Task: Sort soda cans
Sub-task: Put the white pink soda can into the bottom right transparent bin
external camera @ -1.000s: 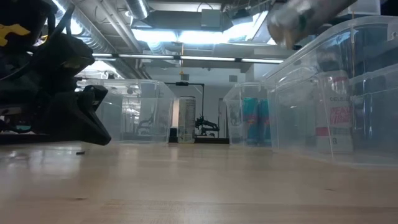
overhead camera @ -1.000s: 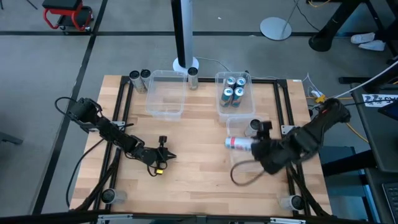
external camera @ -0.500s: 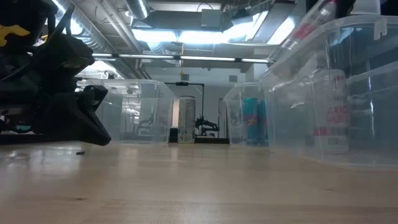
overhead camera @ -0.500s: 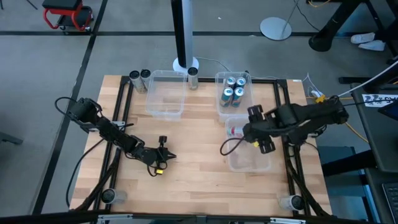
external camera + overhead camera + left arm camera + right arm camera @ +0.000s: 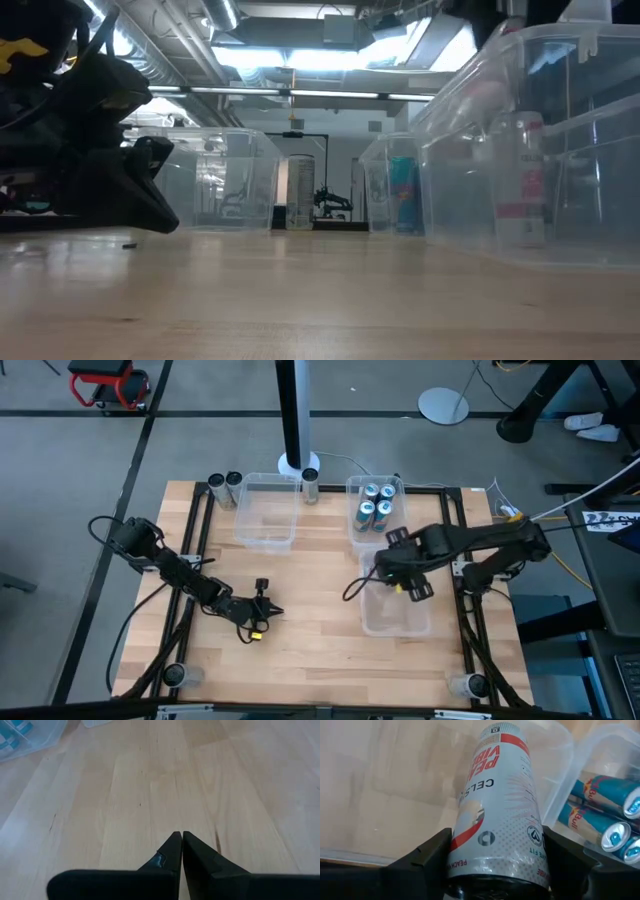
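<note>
My right gripper (image 5: 392, 563) is over the far end of the near-right clear bin (image 5: 395, 622), shut on a white-and-red soda can (image 5: 495, 805) that the gripper hides in the high view. Another white-and-red can (image 5: 520, 180) stands on its base in that bin. Several blue-and-silver cans (image 5: 375, 506) stand in the far-right bin and also show in the right wrist view (image 5: 600, 810). Three more cans (image 5: 225, 484) (image 5: 310, 480) stand at the table's far edge. My left gripper (image 5: 262, 608) (image 5: 180, 837) is shut and rests on the table at the near left. My right gripper pinches the can's side wall (image 5: 470, 860) between its two fingers (image 5: 427, 857), one on each side, at the end nearer the wrist. The can runs along the fingers, and its free end (image 5: 496, 729) points away from the wrist over the bin's floor. The arm comes from the table's right.
An empty clear bin (image 5: 265, 510) sits at the far middle. A dark post on a white base (image 5: 298, 460) stands at the far edge. Black rails (image 5: 455, 530) run along the table's sides. Bare wood lies between the arms (image 5: 310, 610).
My right gripper has carried the can from the table's near right toward the far edge and a little left, turning at the wrist, until it is over the near-right bin's far end. The can, once level and pointing left, is now under the gripper.
</note>
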